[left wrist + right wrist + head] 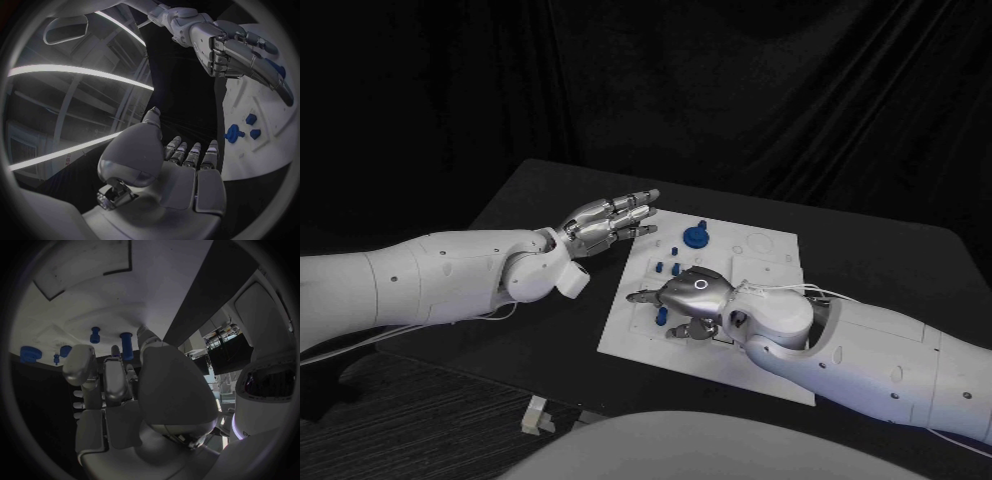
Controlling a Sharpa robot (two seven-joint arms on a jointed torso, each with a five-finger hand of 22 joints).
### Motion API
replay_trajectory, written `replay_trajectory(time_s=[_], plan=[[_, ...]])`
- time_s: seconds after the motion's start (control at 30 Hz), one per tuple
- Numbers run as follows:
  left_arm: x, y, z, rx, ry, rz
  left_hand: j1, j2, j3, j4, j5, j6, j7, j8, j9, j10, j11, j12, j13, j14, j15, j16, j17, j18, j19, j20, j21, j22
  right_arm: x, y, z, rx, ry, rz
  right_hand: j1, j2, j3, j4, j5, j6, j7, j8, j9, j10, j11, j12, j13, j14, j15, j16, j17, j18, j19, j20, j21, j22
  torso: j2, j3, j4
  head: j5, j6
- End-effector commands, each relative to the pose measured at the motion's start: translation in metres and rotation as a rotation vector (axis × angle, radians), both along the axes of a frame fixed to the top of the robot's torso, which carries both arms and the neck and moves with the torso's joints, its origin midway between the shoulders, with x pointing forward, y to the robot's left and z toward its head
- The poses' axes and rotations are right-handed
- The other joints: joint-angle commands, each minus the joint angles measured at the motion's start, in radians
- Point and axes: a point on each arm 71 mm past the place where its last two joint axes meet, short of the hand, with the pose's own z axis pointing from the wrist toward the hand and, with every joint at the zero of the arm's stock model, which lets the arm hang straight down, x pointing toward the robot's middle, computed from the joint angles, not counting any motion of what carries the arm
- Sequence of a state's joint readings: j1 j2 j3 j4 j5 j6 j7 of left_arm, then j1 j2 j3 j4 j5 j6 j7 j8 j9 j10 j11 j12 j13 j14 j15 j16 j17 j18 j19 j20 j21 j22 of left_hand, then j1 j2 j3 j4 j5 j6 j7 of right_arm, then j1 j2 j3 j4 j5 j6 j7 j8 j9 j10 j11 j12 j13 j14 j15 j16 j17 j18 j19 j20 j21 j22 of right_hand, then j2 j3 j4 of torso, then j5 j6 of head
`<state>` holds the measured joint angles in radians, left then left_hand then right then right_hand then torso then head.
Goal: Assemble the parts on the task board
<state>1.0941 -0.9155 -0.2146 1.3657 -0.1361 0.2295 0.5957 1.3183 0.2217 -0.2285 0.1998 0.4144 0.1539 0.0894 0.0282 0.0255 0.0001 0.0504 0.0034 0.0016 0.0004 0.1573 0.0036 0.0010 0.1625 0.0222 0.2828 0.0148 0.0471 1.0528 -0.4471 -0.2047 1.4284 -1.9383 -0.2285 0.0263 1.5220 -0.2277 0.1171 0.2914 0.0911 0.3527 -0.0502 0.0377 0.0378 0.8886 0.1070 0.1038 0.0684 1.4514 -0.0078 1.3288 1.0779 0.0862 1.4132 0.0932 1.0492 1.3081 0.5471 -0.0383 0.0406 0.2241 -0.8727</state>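
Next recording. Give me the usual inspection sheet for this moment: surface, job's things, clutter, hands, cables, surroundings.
Surface: black table, matte.
Job's things: white task board mid-table; blue parts at its far end and nearer the right hand.
Clutter: a small whitish object by the table's near edge, left of the board.
Hands: left hand raised beside the board's left edge, fingers apart, holding nothing. Right hand palm-down over the board among the parts; it holds nothing.
Cables: thin white wires at the right wrist.
Surroundings: black curtain behind the table.
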Motion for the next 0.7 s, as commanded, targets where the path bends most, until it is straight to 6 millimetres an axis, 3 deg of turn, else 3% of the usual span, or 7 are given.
replay_trajectory(time_s=[0.03,0.13,0.3,0.4,0.53,0.63,0.7], plan=[[0.0,-0.002,0.0,-0.018,0.002,-0.008,0.0,0.011,-0.001,-0.006,0.005,0.004,0.005,0.005,0.001,0.0,0.008,-0.003,-0.002,0.0,0.009,-0.004,-0.001,0.015,-0.006,-0.001,-0.003,0.001,0.0,-0.004,0.001,0.029,-0.031,0.001,-0.005,-0.021,-0.015,0.005,-0.006,-0.043,-0.011,-0.005,-0.004,-0.006,0.001,0.008,0.0,-0.008,-0.001,-0.003,-0.002,0.014,-0.007,0.001,-0.004,0.127,0.0,0.0,-0.0002,0.0,0.0],[-0.001,-0.001,0.0,-0.017,0.003,-0.008,-0.001,0.012,-0.001,-0.005,0.003,0.007,0.005,0.006,0.001,0.0,0.009,-0.003,-0.002,0.0,0.009,-0.004,-0.001,0.015,-0.006,-0.001,-0.003,0.002,0.002,-0.007,0.004,0.05,-0.046,-0.005,-0.035,-0.024,-0.024,0.006,-0.021,-0.041,-0.009,-0.002,-0.001,-0.009,0.004,0.017,0.0,-0.008,0.001,-0.002,-0.002,0.014,-0.007,0.002,-0.006,0.127,0.0,0.0001,0.0002,0.0,0.0],[-0.001,0.0,0.0,-0.015,0.005,-0.006,-0.001,0.012,-0.001,-0.005,0.003,0.009,0.006,0.007,0.002,0.0,0.009,-0.003,-0.002,0.0,0.009,-0.004,-0.001,0.015,-0.006,-0.001,-0.002,0.002,0.007,-0.016,0.014,0.088,-0.081,-0.023,-0.062,0.0,-0.008,0.004,-0.029,0.043,0.027,0.014,0.009,-0.017,0.007,0.029,-0.001,-0.007,0.004,0.0,0.001,0.014,-0.006,0.005,-0.007,0.128,0.0,0.0001,0.0001,-0.001,0.0],[-0.001,0.0,0.0,-0.014,0.005,-0.006,-0.002,0.012,-0.002,-0.005,0.003,0.009,0.006,0.007,0.002,0.0,0.009,-0.003,-0.002,0.0,0.009,-0.004,-0.001,0.015,-0.006,-0.001,-0.002,0.003,0.011,-0.021,0.024,0.128,-0.102,-0.037,-0.066,0.004,-0.004,0.004,-0.03,0.06,0.031,0.017,0.011,-0.02,0.007,0.031,-0.002,-0.007,0.004,-0.001,0.0,0.014,-0.006,0.006,-0.007,0.128,0.0,0.0001,-0.0001,-0.002,0.0],[-0.001,0.001,0.0,-0.014,0.005,-0.005,-0.002,0.012,-0.002,-0.005,0.003,0.01,0.006,0.007,0.002,0.0,0.009,-0.003,-0.002,0.0,0.009,-0.004,-0.001,0.015,-0.006,-0.001,-0.002,0.003,0.019,-0.033,0.043,0.2,-0.119,-0.078,-0.082,0.024,0.008,0.002,-0.028,0.129,0.051,0.028,0.017,-0.028,0.008,0.041,-0.002,-0.006,0.006,0.002,0.003,0.014,-0.004,0.007,-0.008,0.128,0.0,0.0001,0.0,-0.005,0.0],[-0.001,0.001,0.0,-0.013,0.004,-0.003,-0.002,0.012,-0.002,-0.005,0.003,0.012,0.006,0.007,0.002,0.0,0.01,-0.003,-0.002,0.0,0.009,-0.004,-0.001,0.015,-0.005,-0.001,-0.002,0.004,0.028,-0.046,0.062,0.258,-0.101,-0.133,-0.084,0.053,0.026,-0.004,-0.007,0.211,0.076,0.042,0.025,-0.005,0.004,0.07,0.003,-0.005,0.005,0.003,0.004,0.014,-0.003,0.007,-0.01,0.128,0.0,0.0001,0.0001,-0.009,0.0],[-0.001,0.002,0.0,-0.013,0.004,-0.001,-0.002,0.012,-0.002,-0.005,0.003,0.012,0.006,0.007,0.002,0.0,0.01,-0.003,-0.002,0.0,0.009,-0.004,-0.001,0.015,-0.005,-0.001,-0.002,0.004,0.035,-0.057,0.076,0.288,-0.079,-0.184,-0.078,0.079,0.039,-0.016,0.029,0.319,0.118,0.062,0.036,0.084,-0.014,0.142,0.026,-0.002,0.014,0.008,0.011,0.013,-0.002,0.012,-0.009,0.129,0.0,0.0,0.0002,-0.012,0.0]])
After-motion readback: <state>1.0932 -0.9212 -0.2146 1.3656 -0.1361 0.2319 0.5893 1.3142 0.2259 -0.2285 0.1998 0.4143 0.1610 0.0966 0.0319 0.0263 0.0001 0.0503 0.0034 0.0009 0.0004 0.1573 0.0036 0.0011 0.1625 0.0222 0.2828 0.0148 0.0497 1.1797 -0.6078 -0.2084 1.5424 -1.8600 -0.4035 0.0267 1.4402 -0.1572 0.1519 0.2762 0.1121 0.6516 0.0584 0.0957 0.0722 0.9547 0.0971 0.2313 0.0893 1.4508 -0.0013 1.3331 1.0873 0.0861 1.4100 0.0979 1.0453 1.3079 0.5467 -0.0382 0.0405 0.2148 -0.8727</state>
